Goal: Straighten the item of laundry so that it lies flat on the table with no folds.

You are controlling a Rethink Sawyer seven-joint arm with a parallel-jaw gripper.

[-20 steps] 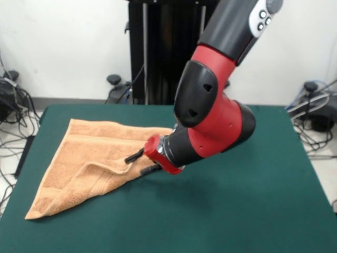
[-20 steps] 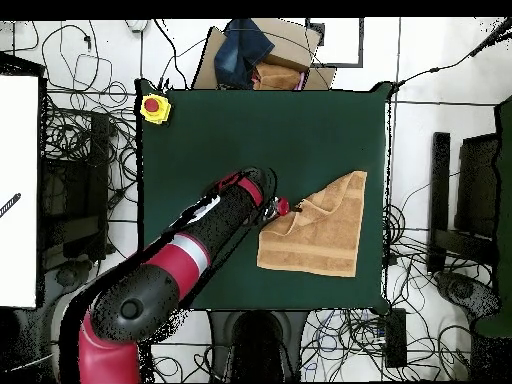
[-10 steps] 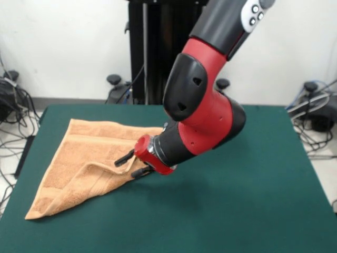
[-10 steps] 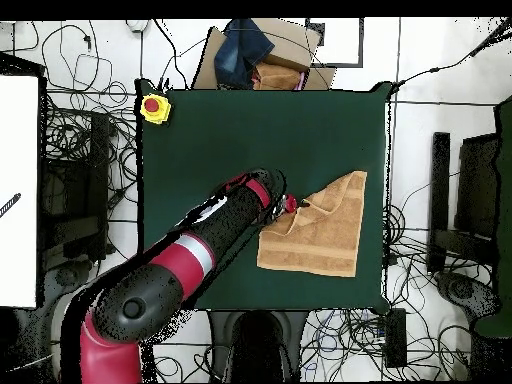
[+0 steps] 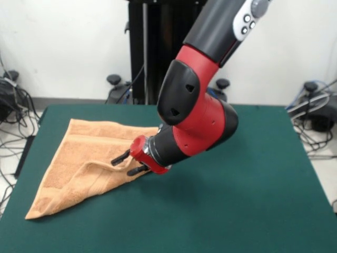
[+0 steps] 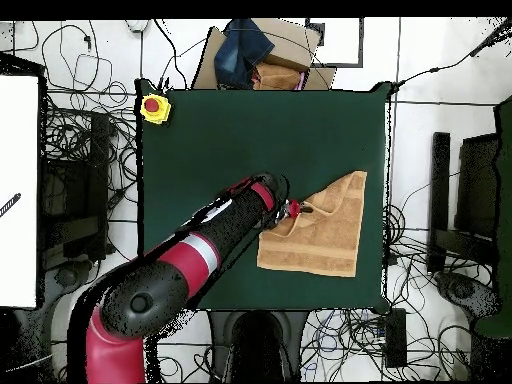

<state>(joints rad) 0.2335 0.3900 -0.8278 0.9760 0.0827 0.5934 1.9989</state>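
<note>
At the fingertips: the gripper was low over the folded-over edge of the towel, its two black fingers apart with a raised ridge of cloth between or just under them; whether they touched it could not be told.
Just beyond the gripper: the towel's folded flap ran away from the fingertips toward its far point, lying diagonally across the table.
Key relation: the cloth lay ahead of the gripper, opposite the wrist, so any unfolding pull probably has to come back toward the arm's side, across the fold line.
Farther out: in the overhead view the towel formed a folded, roughly triangular patch near one table edge.
Farthest: a yellow box with a red button sat at a distant corner.
</note>
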